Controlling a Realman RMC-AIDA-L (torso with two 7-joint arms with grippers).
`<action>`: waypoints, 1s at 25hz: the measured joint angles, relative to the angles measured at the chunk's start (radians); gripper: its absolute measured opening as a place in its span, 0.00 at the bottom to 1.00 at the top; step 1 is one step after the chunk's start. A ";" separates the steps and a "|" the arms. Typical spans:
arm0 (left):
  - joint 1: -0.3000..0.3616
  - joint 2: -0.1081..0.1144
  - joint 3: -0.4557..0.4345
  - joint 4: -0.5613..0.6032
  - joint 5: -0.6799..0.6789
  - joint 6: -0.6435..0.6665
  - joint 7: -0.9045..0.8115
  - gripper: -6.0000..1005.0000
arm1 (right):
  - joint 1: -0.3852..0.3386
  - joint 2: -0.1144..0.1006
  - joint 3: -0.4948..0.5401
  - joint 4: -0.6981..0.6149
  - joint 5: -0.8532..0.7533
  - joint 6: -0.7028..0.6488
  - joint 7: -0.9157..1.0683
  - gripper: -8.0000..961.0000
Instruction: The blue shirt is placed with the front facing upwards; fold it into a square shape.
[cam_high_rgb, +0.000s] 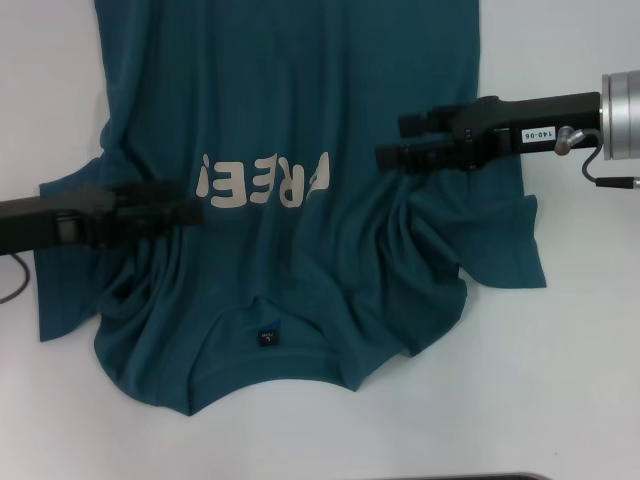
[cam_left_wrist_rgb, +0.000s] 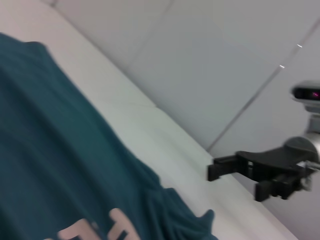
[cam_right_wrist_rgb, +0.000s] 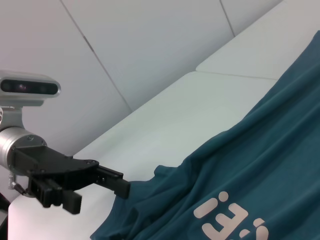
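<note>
blue shirt (cam_high_rgb: 300, 120) — hem cut off at head view's top | neck label (cam_high_rgb: 268, 339) — unreadable

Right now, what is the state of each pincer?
Left pincer: over the blue shirt, cannot tell.
Right pincer: over the shirt, cannot tell.

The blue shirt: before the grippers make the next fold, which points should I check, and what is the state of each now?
1. Front faces up: ok. The "FREE" print shows on the blue shirt.
2. Cloth lies flat: not ok. It is bunched and wrinkled near the right sleeve and around the neckline.
3. Left gripper placed: ok, over the shirt beside the print.
4. Right gripper placed: ok, over the shirt on the print's other side.
5. Either gripper holds cloth: cannot tell.
6. Whole shirt in view: not ok. The hem runs out of the head view.
</note>
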 joint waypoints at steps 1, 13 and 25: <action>0.004 0.007 -0.004 0.000 0.000 -0.004 -0.020 0.84 | 0.000 0.000 0.001 0.000 0.001 0.000 0.000 0.89; 0.082 0.072 -0.046 -0.034 0.000 -0.026 -0.156 0.84 | 0.002 0.000 0.008 0.000 0.003 0.004 -0.002 0.89; 0.141 0.098 -0.049 -0.049 0.030 -0.133 -0.191 0.84 | 0.003 0.001 0.008 0.000 0.005 0.009 -0.002 0.89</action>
